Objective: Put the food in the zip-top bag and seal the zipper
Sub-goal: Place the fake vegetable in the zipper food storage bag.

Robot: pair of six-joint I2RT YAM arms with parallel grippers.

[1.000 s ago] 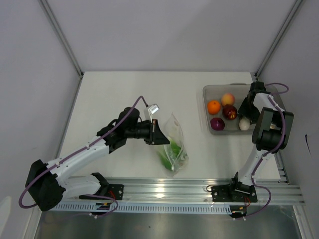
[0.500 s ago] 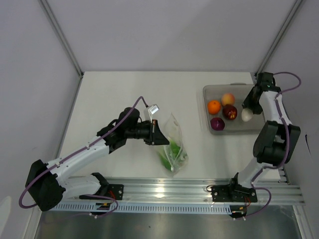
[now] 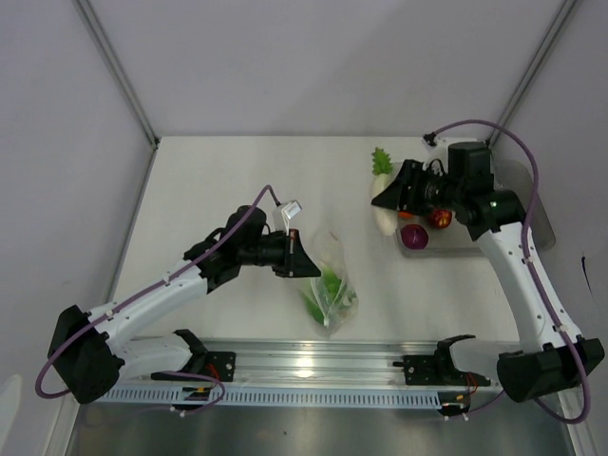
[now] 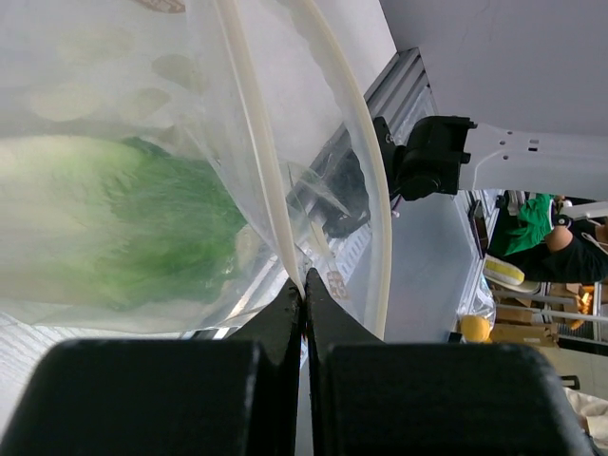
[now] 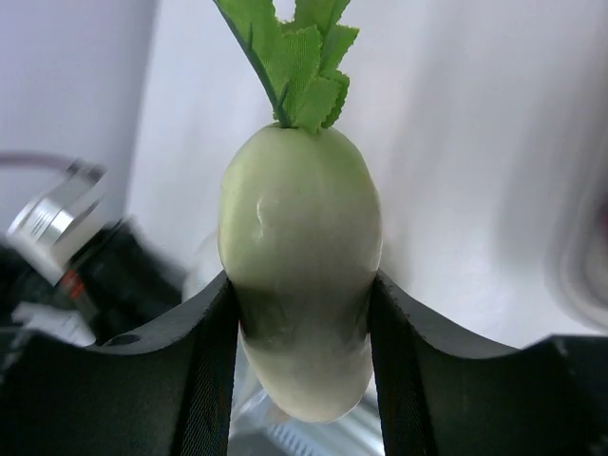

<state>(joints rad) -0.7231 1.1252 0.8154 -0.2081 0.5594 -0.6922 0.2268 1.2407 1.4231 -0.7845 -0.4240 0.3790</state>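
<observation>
The white desk [image 3: 237,171] carries everything.

The left arm [image 3: 161,285] stretches from the near-left corner toward the middle. The right arm [image 3: 518,275] rises from the near-right corner and bends back over the far-right quarter.

A clear tray [image 3: 451,251] sits by the right edge, largely covered by that arm.

The zip-top bag [image 3: 332,271] lies at the middle of the desk, close to the near edge. The left claw [image 3: 306,263] is closed tight on the bag's left rim. In the left wrist view its fingers [image 4: 275,323] meet with only plastic film pinched between them.

A green leafy cabbage [image 4: 123,228] is inside the bag.

The right claw [image 3: 383,198] grips a white radish [image 3: 382,219] just off the tray's left side, above the desk. The radish's green top points toward the far edge. In the right wrist view the fingers [image 5: 214,351] press on both flanks of the radish body.

A purple fruit [image 3: 414,237] and a dark red fruit [image 3: 439,218] lie in the tray, near its left end.

The zipper [image 4: 252,133] shows as two pale strips that stand apart, so the bag's mouth is unsealed.
</observation>
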